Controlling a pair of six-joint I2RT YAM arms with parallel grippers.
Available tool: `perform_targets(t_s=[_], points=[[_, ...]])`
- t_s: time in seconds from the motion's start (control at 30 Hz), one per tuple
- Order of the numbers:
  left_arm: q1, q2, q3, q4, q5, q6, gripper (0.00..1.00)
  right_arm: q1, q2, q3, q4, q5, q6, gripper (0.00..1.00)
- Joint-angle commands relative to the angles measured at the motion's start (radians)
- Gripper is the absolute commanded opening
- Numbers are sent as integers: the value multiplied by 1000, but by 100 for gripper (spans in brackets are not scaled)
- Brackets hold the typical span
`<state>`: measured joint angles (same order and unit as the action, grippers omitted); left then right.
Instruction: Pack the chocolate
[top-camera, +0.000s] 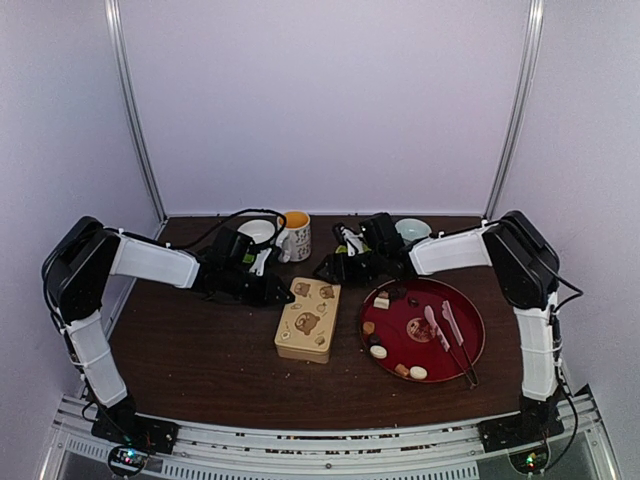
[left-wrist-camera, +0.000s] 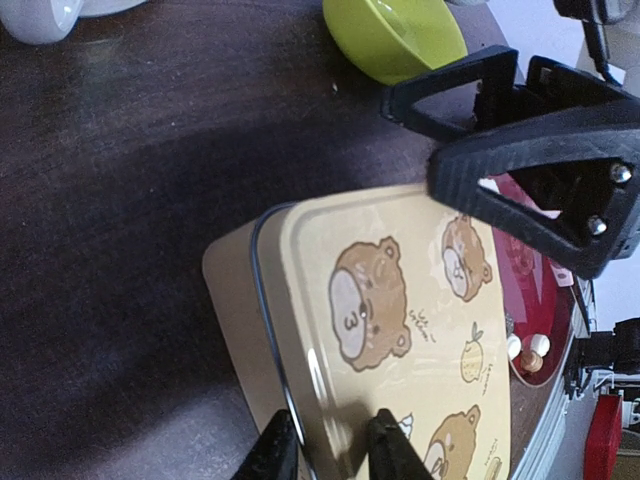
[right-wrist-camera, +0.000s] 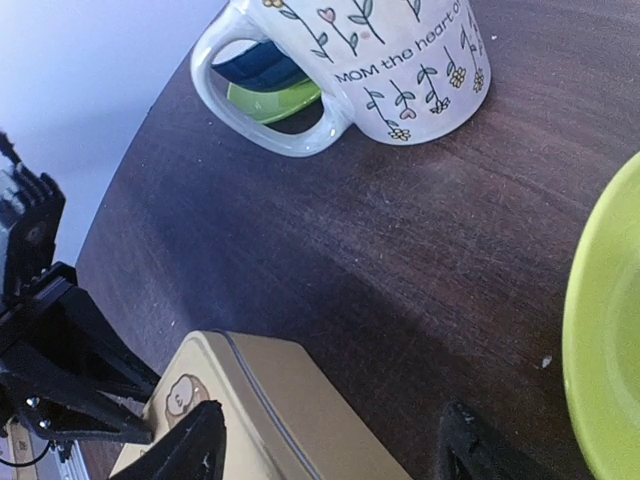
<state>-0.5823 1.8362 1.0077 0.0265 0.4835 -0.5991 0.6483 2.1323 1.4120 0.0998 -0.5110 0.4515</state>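
Top external: the chocolate (top-camera: 378, 351) lies loose on the red tray (top-camera: 470, 305), just right of the bear tin (top-camera: 308, 320). None of it is packed, the lid is on, and both arms crowd the tin's far edge.
Left gripper (left-wrist-camera: 330, 452): jaws narrow, apparently pinching the lid rim at one corner of the tin, one finger on top and one down the side wall.
Right gripper (right-wrist-camera: 335, 450): jaws wide, straddling another corner of the tin and holding nothing.
Lid risk: a one-corner pinch is a thin hold. If the lid is tight, I'd expect the whole tin to tip or drag along the desk rather than open, or the rim to slip out of the jaws.
Arm clash: in the left wrist view the right fingers hang just above the same lid. A lift on one side while the other closes in could bring the two grippers together.
Tray risk: the tray sits just beside the tin, so a skid to the right could nudge its rim and set the round sweets rolling.
Mug (right-wrist-camera: 400, 60): it stands near, behind the tin. A lid swung up and back could knock it.
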Motion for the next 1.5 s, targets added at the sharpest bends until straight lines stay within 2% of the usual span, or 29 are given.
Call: perform_targets(t_s=[0.0,0.13,0.33,0.53,0.63,0.83,0.93,1.07,1.3,1.47], points=[[6,29,17,-26,-18,27,26,-4,66,73,-19,-71,-12,71],[6,29,33,-57,-16,52,26,-4,55,56,-29,-183,-59,68],[12,47,65,-100,24,112,25,-3,15,-14,-103,-313,-69,55],[12,64,73,-115,49,136,25,-3,-37,-163,56,-359,50,42],[12,67,73,-115,71,150,25,-1,-57,-220,129,-376,97,39],[11,80,66,-112,76,156,25,-3,-22,-222,86,-346,89,32],[12,91,64,-115,73,154,25,-3,4,-231,130,-358,141,27],[11,108,68,-126,64,154,25,-3,20,-266,196,-363,190,26],[11,150,89,-156,57,147,26,-3,43,-291,219,-375,228,24],[10,167,90,-157,58,147,25,9,4,-305,115,-326,161,25]])
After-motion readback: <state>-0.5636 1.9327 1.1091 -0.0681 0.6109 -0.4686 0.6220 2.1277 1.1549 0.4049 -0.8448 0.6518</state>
